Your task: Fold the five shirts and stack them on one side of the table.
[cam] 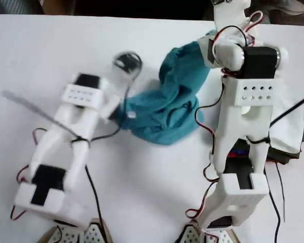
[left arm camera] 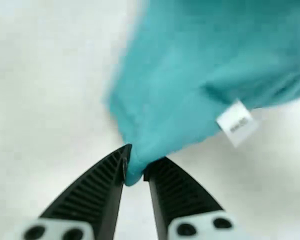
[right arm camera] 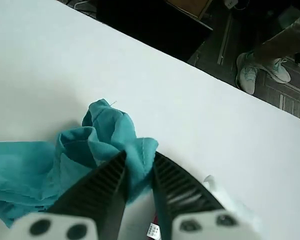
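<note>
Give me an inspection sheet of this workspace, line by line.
Surface: white table.
Job's things: teal shirt crumpled mid-table, not folded; stack of folded shirts at the table edge beside the right arm.
Clutter: nothing seen.
Grippers: left gripper shut on a corner of the teal shirt; right gripper shut on a bunched fold of it.
Cables: red and black wires run along both arms.
Surroundings: dark floor beyond the table's far edge.
</note>
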